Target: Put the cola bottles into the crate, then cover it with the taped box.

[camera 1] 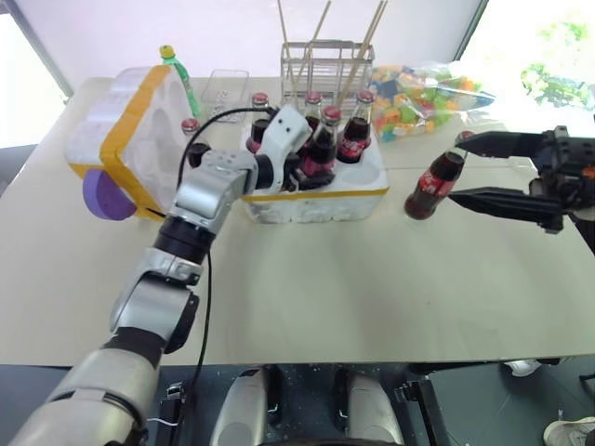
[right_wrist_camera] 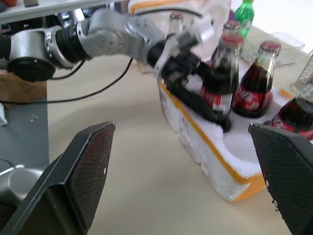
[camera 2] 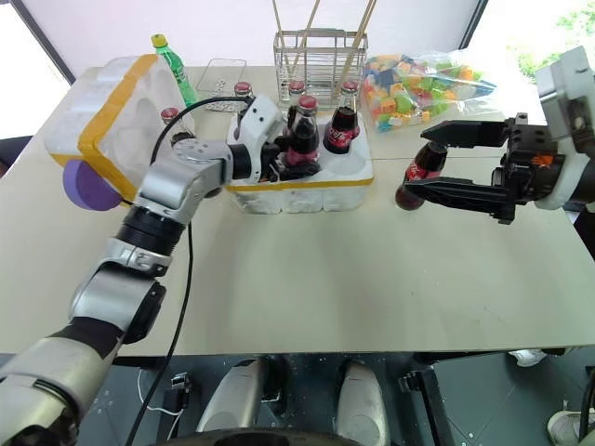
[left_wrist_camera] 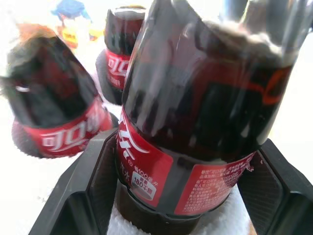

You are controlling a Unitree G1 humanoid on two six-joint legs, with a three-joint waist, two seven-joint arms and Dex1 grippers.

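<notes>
The crate [camera 1: 321, 206], a low white foam block with a yellow band, holds several cola bottles [camera 1: 354, 137]. My left gripper [camera 1: 309, 170] stands open at the crate's front middle well. The cola bottle [left_wrist_camera: 186, 112] seated in that well is between its fingers [left_wrist_camera: 93, 186]. Another cola bottle [camera 1: 433, 184] stands on the table to the right of the crate, at the tips of my wide open right gripper [camera 1: 456, 165]. One more bottle [camera 1: 191, 127] stands between the crate and the taped box [camera 1: 139, 125]. The box lies tilted at the left, its purple disc [camera 1: 102, 195] facing front.
Behind the crate stand a wire rack with sticks [camera 1: 325, 60] and a clear tray [camera 1: 228, 88]. A green bottle with a yellow cap [camera 1: 178, 67] is behind the taped box. A bag of coloured blocks [camera 1: 428, 93] lies at the back right. Bare table [camera 1: 325, 288] stretches in front.
</notes>
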